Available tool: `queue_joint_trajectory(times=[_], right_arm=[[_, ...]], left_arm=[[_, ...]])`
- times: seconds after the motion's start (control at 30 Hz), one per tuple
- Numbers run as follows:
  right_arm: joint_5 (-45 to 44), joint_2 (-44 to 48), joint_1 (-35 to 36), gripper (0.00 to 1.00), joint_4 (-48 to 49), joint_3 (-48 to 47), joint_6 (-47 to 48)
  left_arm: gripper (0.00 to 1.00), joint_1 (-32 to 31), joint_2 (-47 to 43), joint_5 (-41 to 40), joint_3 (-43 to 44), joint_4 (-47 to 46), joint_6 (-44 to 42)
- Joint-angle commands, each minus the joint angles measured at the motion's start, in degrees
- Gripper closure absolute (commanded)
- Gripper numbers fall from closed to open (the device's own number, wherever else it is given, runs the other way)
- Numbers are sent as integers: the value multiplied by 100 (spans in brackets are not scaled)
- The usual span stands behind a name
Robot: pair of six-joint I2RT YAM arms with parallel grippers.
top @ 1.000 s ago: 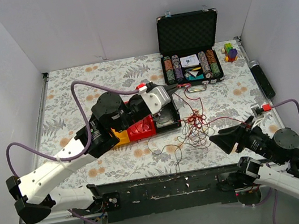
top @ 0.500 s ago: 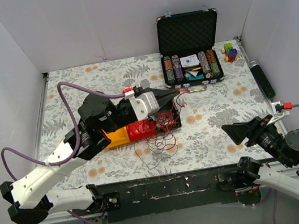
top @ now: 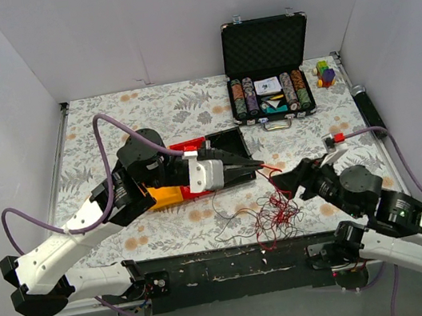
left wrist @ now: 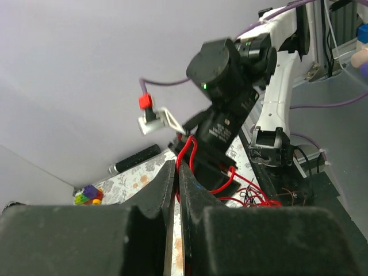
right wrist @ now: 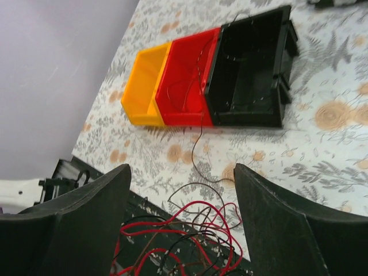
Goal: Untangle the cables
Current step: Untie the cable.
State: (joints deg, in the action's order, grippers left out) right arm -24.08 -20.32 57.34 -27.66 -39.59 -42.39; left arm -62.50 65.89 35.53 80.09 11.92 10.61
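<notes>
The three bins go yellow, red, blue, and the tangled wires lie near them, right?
No, the last bin is black, not blue; the right wrist view shows it. The rest is right: a yellow bin, a red bin, and the cables tangled near them.

cables (top: 273,214) | near table (top: 108,126) edge | left jaws pinching red strand
</notes>
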Motion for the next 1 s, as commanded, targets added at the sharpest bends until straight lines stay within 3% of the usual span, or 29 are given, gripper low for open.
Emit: queue_joint_trajectory(times=[0.0, 0.17, 0.53, 0.97], right_arm=[[886, 229, 5, 22, 1226, 697, -313], [1107, 449, 5, 29, 1290, 953, -428], [1054, 695, 5, 25, 1026, 848, -358], [2082, 494, 14, 24, 1676, 866, 47]], left_arm=[[100, -25, -234, 279, 138, 38, -121], [100, -25, -243, 244, 77, 29, -200], [100, -25, -313, 244, -38, -23, -200], [100, -34, -235, 244, -389, -190, -323]])
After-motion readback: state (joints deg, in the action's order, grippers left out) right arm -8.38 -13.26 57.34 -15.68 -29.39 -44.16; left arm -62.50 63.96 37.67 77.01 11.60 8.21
